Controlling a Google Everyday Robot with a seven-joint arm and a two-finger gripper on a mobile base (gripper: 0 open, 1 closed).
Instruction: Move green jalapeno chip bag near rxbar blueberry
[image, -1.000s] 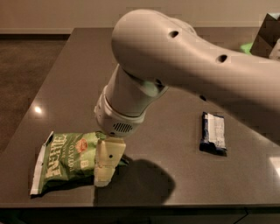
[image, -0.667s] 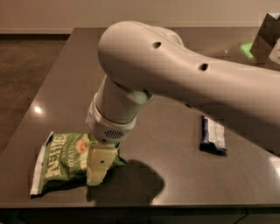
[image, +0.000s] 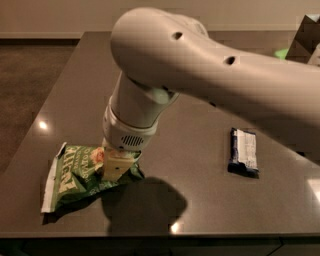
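The green jalapeno chip bag (image: 70, 176) lies crinkled on the dark table (image: 200, 200) at the front left. My gripper (image: 117, 165) points down from the large pale arm and sits on the bag's right part, touching it. The rxbar blueberry (image: 243, 151), a small dark blue bar with a white panel, lies flat to the right, well apart from the bag. The arm hides much of the table's middle and back.
The table's front edge runs just below the bag. Its left edge drops to a brown floor (image: 25, 85). A green thing (image: 282, 52) and a dark angular object (image: 306, 39) sit at the far right back.
My arm and gripper have stayed about in place on the right part of the chip bag. The bag has shifted a little back and to the right; the bar has stayed in place.
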